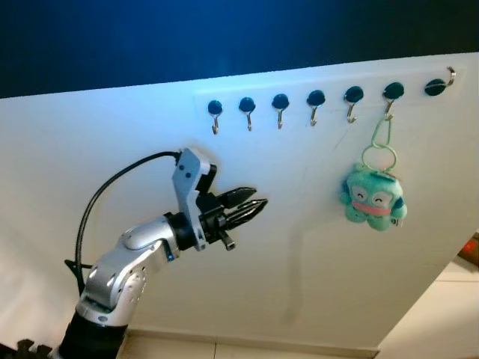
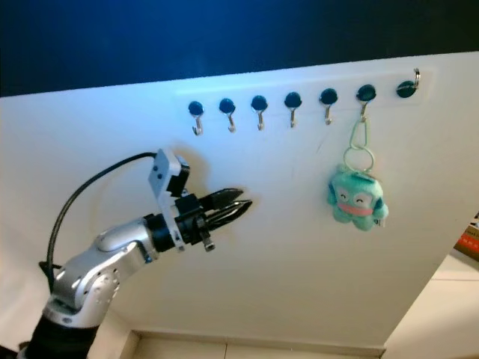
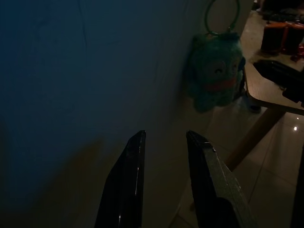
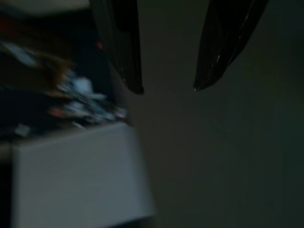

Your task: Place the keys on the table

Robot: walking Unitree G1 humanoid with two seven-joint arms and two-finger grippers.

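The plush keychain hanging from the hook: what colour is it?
Teal-green plush keychain with a pink mouth band, on a pale green ring; clearest in the left eye view.

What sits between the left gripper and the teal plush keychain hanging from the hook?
Nothing visible. The left gripper, fingers open, is raised before the white wall, and only bare wall separates it from the teal plush keychain, which hangs by its green loop from a hook off to the robot's right.
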